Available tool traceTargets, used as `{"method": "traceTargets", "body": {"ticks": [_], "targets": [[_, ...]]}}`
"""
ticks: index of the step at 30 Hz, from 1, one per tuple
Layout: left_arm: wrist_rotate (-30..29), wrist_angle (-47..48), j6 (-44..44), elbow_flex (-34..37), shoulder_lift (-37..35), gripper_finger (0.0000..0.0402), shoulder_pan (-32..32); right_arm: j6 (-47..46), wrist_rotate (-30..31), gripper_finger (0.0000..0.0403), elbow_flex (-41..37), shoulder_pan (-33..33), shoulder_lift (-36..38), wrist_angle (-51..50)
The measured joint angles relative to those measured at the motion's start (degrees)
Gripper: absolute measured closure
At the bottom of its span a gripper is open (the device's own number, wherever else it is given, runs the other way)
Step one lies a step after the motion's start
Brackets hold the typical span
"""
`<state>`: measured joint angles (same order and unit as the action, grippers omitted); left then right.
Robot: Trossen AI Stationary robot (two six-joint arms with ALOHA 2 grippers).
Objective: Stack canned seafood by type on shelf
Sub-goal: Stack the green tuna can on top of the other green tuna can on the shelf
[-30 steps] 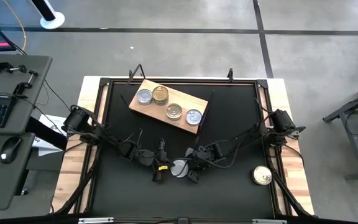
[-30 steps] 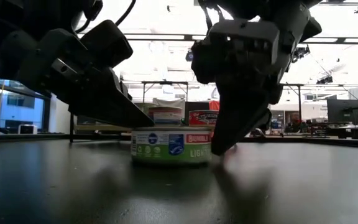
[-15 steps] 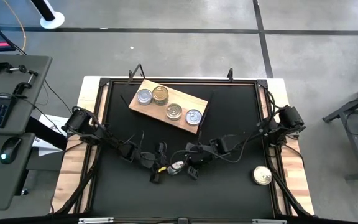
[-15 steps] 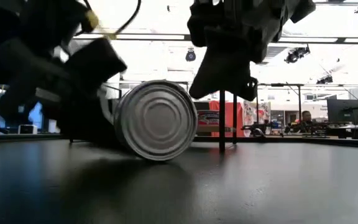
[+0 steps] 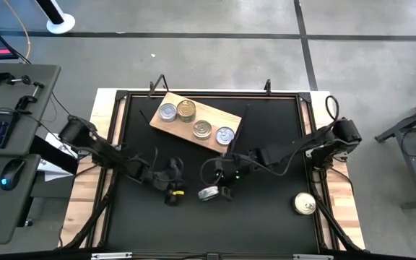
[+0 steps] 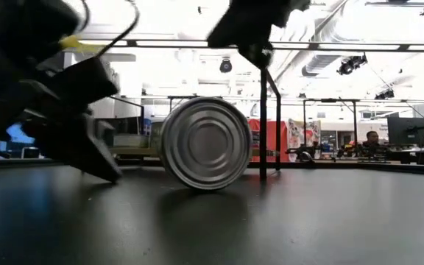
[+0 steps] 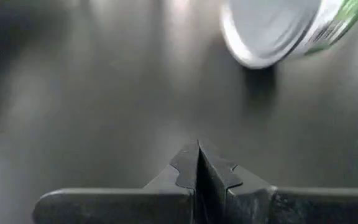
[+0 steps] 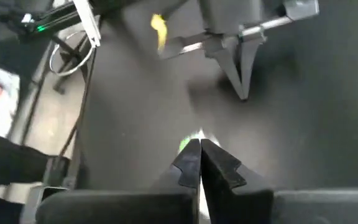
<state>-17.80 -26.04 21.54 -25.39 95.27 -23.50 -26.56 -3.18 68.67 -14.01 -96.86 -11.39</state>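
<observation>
- The tin lies on its side between both grippers, its axis level, one flat end facing the low camera.
- Left gripper and right gripper are pressed together, empty.

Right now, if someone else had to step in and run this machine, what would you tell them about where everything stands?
Left gripper: shut, empty, low over the table near its middle front.
Right gripper: shut, empty, just right of the tipped can.
Shelf: four cans lie on it in a single row, none stacked.
Tipped can: on its side on the black table between the grippers, free.
Sixth can: upright near the table's front right corner.
Left: stand the tipped can up, bring both loose cans to the shelf, stack by type.
</observation>
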Motion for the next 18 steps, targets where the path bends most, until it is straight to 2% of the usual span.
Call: {"method": "traceTargets", "body": {"ticks": [3,6,10,15,18], "targets": [[-2.6,2.8,5.7,3.9,-5.8,0.0402,-0.9,7.7,-1.6,0.0390,3.8,0.8,-0.2,-4.2],[-6.9,5.0,12.2,7.0,-11.8,0.0402,-2.8,14.9,-5.8,0.0350,7.9,1.2,-1.6,-10.0],[-10.0,9.1,18.4,8.1,-17.7,0.0402,-5.5,21.9,-7.4,0.0262,12.1,1.2,-4.6,-18.8],[-10.3,8.9,18.8,5.8,-21.1,0.0402,-7.9,30.7,-6.2,0.0145,15.7,1.0,-8.5,-24.5],[-10.9,11.0,17.1,3.8,-22.9,0.0402,-9.1,33.1,-6.1,0.0101,17.0,0.6,-10.7,-26.6]]}}
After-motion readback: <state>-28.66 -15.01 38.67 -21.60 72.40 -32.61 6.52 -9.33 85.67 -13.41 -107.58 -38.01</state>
